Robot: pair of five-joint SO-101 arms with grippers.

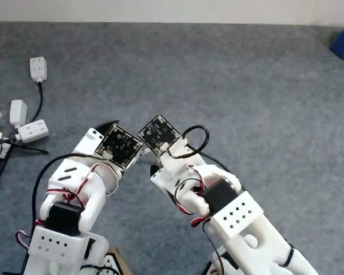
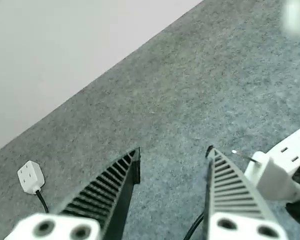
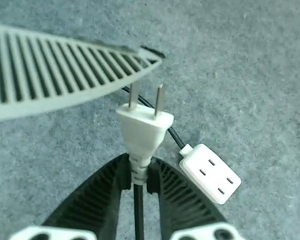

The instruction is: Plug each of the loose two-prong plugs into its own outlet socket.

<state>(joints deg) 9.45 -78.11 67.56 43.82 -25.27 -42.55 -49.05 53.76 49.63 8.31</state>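
Right hand (image 3: pixel 138 169): clamped on the neck of a white two-prong plug (image 3: pixel 144 125), prongs pointing away.
Left hand (image 2: pixel 173 151): part open, gripping nothing.
Outlet socket (image 3: pixel 210 173): lying on the grey surface (image 3: pixel 250 75), just beside the held plug.
Far socket (image 2: pixel 30 176): farther off, black cord (image 2: pixel 41 200) attached.
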